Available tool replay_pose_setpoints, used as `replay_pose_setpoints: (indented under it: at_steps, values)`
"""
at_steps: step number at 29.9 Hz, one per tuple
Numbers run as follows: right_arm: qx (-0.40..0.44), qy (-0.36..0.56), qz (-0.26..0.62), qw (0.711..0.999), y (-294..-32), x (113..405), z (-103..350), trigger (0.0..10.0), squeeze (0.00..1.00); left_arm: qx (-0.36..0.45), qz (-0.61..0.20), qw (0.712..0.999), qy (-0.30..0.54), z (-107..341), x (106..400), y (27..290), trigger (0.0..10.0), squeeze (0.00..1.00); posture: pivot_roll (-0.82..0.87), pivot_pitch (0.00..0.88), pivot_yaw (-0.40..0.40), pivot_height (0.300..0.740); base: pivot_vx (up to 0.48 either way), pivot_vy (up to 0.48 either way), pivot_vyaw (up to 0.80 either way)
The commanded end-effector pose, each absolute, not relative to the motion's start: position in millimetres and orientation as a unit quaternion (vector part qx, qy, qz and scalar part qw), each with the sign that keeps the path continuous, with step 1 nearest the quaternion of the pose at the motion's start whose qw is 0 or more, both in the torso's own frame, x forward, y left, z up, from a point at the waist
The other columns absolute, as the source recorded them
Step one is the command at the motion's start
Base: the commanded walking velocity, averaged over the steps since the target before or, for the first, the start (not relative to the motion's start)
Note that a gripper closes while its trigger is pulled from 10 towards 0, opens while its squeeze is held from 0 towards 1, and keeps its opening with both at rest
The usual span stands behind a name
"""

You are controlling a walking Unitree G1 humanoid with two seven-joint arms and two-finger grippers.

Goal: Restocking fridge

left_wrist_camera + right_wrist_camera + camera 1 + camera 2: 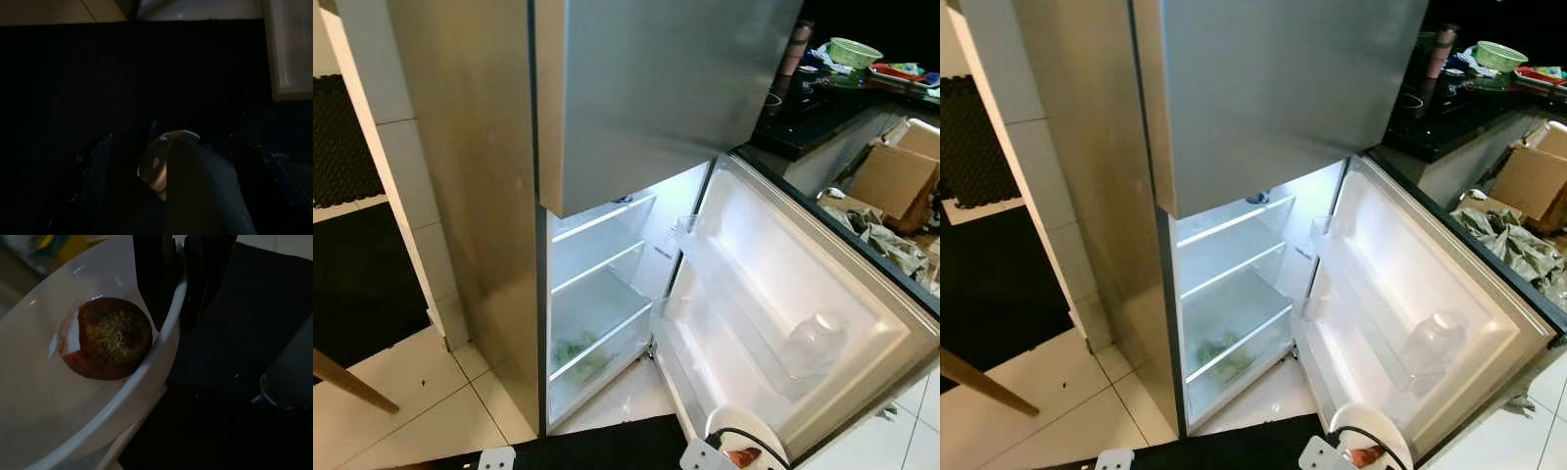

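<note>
Right hand (177, 298) clamped on the rim of a white bowl (44, 396), one finger (154, 279) inside the wall, the other outside. Bowl held low at the robot's right, in front of the open fridge door (803, 294), tilted in the wrist view, with a long reddish-brown vegetable (107, 338) lying against the inner wall, rooty end facing the camera, a strip of skin peeling at one side. Clear long axis on the vegetable.

Left hand (161, 196) hanging in the dark over a black mat (146, 73); open or closed, cannot tell.

Fridge (480, 196) straight ahead, upper door (656, 88) shut, lower compartment lit. Glass shelves (597, 269) bare, greens (573, 351) in the bottom drawer. Door swung wide to the right, a clear jar (815, 343) in its rack. Open tiled floor (421, 401) to the left of the fridge. Bench (822, 108) beyond the door crowded with dishes, a cardboard box (896, 176) below it.
</note>
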State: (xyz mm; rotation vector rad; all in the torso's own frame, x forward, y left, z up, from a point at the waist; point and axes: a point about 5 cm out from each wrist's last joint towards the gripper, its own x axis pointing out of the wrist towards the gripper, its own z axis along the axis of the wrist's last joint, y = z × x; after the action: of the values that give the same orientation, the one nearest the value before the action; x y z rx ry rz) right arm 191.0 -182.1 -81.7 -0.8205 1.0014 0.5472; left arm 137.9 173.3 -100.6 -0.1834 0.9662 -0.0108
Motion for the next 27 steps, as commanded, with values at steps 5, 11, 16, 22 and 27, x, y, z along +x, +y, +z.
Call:
replay_pose_setpoints:
  at_steps: [5,11,16,22,27]
  values:
    - [-0.397,0.433,0.286,0.757,-174.0,201.4,-76.5,10.0,0.00,-0.084,-0.015,0.882,0.462,-99.8,141.2,168.8,10.0,0.00,0.09,0.000,-0.120,0.740,0.000,0.000,0.62]
    - [-0.436,0.406,0.309,0.741,-170.7,211.3,-71.1,10.0,0.00,-0.072,-0.033,0.885,0.460,-97.7,147.8,166.5,10.0,0.00,0.06,0.001,-0.107,0.740,0.000,0.000,0.61]
    - [-0.503,0.346,0.325,0.722,-168.5,239.6,-53.1,10.0,0.00,-0.060,-0.044,0.887,0.456,-95.0,154.9,168.6,10.0,0.00,0.03,0.000,-0.090,0.740,0.000,0.000,0.00]
    - [-0.518,0.312,0.320,0.729,-168.1,259.6,-38.0,10.0,0.00,-0.059,-0.053,0.885,0.459,-95.2,154.4,167.8,10.0,0.00,0.01,0.000,-0.080,0.740,0.000,0.000,0.00]
    - [-0.532,0.267,0.313,0.740,-165.6,284.1,-16.8,10.0,0.00,-0.052,-0.066,0.881,0.466,-95.7,154.1,165.8,10.0,0.00,0.00,0.000,-0.077,0.740,0.000,-0.334,0.00]
